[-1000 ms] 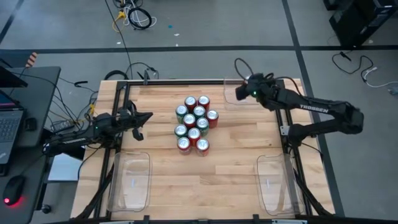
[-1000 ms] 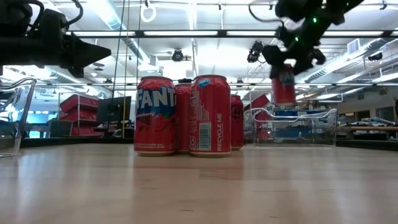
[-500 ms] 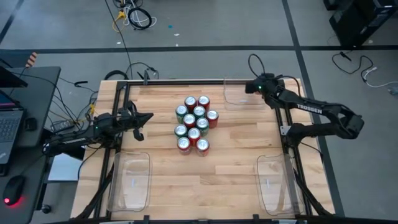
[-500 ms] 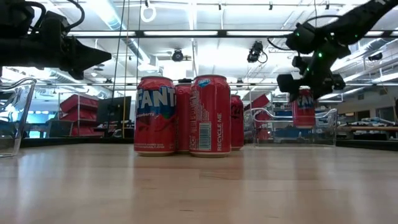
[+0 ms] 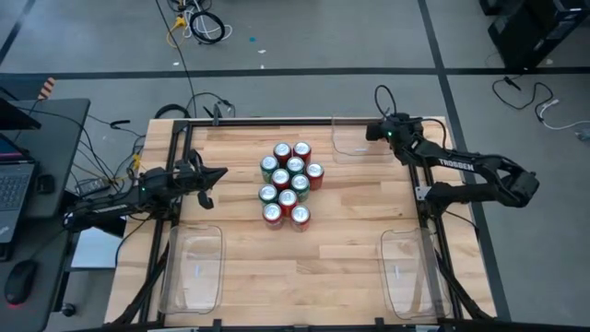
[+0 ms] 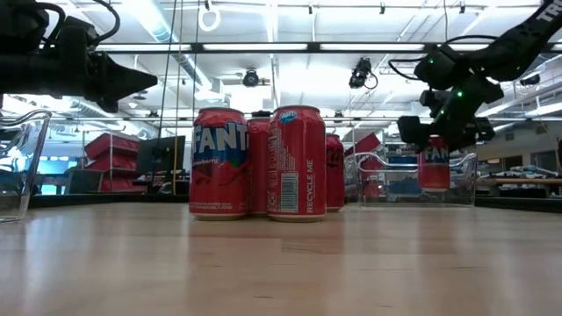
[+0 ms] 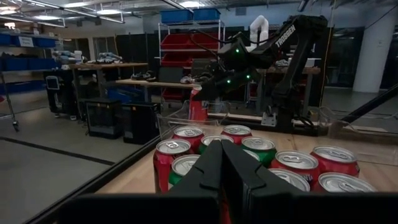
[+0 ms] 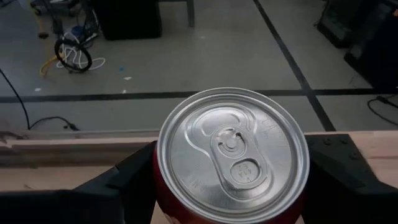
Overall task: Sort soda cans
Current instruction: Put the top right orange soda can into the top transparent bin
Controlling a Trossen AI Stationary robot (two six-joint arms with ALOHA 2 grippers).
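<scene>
Soda cans (image 5: 289, 182), small cylinders with silver tops and red or green bodies, stand packed together near the middle of a light wooden table (image 5: 341, 267). The table sits on a grey floor with cables trailing beyond its far edge; the level view looks into a large room with ceiling lights and red storage bins on shelving. Three clear plastic rectangular bins rest on the table: one at the near left corner (image 5: 192, 268), one at the near right corner (image 5: 407, 274), and one at the far right (image 5: 352, 140). The right gripper (image 5: 380, 132) grips one red soda can (image 6: 434, 163) upright, its fingers on either side, over the far right bin. The left gripper (image 5: 218, 173), fingers shut together and empty, hangs at the table's left edge, pointing toward the cluster.
</scene>
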